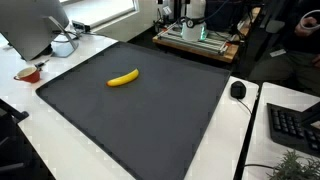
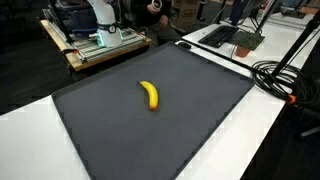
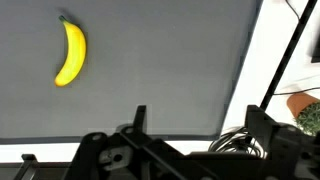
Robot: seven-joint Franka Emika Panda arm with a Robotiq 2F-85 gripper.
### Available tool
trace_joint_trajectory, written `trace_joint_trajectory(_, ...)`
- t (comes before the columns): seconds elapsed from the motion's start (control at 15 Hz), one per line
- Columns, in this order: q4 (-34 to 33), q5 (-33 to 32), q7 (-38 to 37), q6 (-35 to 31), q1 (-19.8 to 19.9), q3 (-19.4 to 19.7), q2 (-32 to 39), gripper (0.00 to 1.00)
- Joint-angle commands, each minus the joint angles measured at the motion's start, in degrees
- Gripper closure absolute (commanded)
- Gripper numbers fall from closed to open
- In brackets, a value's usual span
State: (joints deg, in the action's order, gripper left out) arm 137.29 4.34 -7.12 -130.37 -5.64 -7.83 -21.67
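Note:
A yellow banana (image 1: 123, 78) lies alone on a large dark grey mat (image 1: 150, 125), and it shows in both exterior views (image 2: 149, 95). In the wrist view the banana (image 3: 70, 53) lies at the upper left on the mat (image 3: 170, 60). My gripper (image 3: 200, 125) shows only in the wrist view, at the bottom. Its two black fingers are spread wide with nothing between them. It hangs over the mat's edge, well away from the banana. The arm shows at the back in both exterior views.
A white table (image 1: 20, 120) surrounds the mat. A black mouse (image 1: 238, 90) and a keyboard (image 1: 295, 125) lie beside it. A monitor (image 1: 30, 25) and a red mug (image 1: 28, 73) stand at one corner. Black cables (image 2: 280, 75) run along one side. A wooden cart (image 2: 100, 45) stands behind.

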Motion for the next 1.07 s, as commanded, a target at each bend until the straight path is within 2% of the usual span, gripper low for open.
trace_joint_trajectory(0.0,-0.1,-0.1,-0.1,0.2,-0.2,0.2,0.0,0.0)
trace_joint_trajectory(0.33,-0.1,-0.1,-0.1,0.2,-0.2,0.2,0.0,0.0)
trace_joint_trajectory(0.4,0.2,-3.5,-1.4,-0.2,0.8,-1.0,-0.1,0.0)
trace_joint_trajectory(0.6,0.4,-13.6,-1.3,4.3,2.0,-3.1,0.0,0.0)
trace_joint_trajectory(1.0,0.9,-24.9,2.1,12.9,0.3,-5.6,2.7,0.0)
